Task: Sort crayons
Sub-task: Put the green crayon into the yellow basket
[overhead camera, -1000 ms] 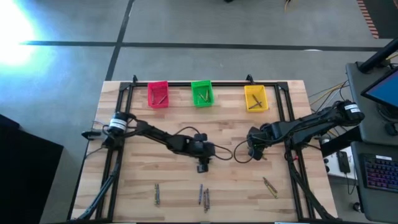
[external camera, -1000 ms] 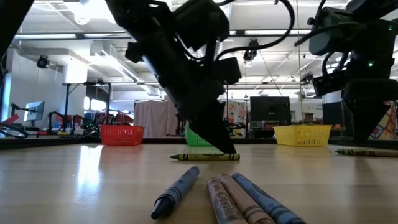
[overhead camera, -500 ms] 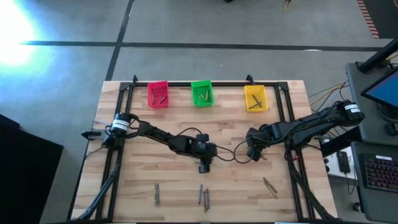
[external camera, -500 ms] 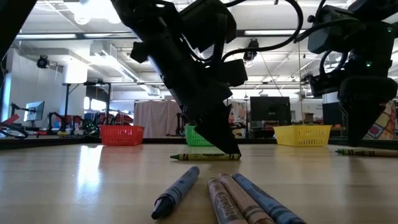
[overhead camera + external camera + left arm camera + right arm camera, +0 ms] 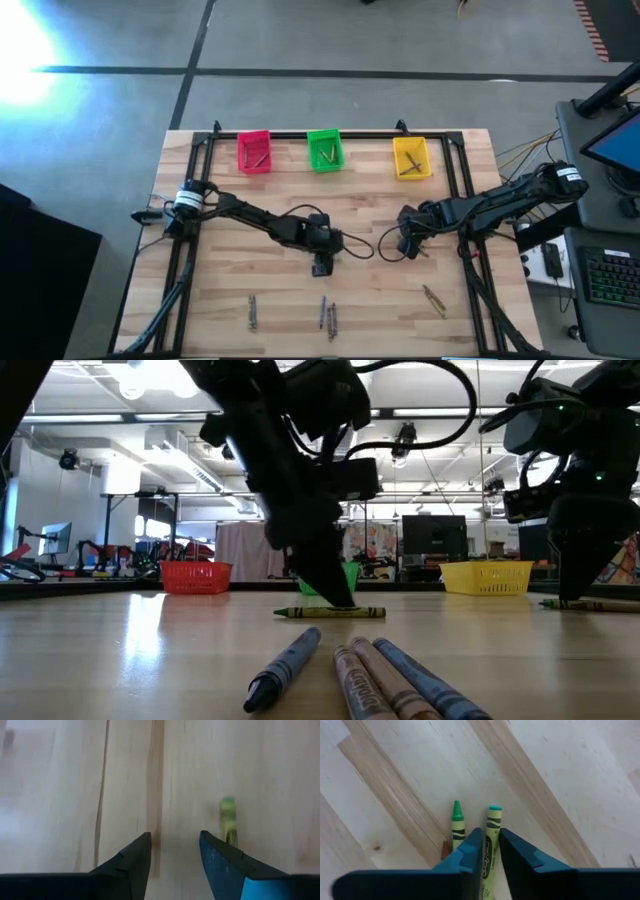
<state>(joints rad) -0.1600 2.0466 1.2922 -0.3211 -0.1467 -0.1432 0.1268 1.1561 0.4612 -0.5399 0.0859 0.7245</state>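
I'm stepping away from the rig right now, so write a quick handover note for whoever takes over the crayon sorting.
Left gripper: open, empty, low over mid-table, with a green crayon just beside it.
Right gripper: down over a teal-tipped crayon lying on the table, with a green-tipped crayon alongside; the grip is unclear.
Done: pink bin, green bin and yellow bin each hold some crayons.
Left: those crayons, plus the left group, middle group and right group near the front edge.
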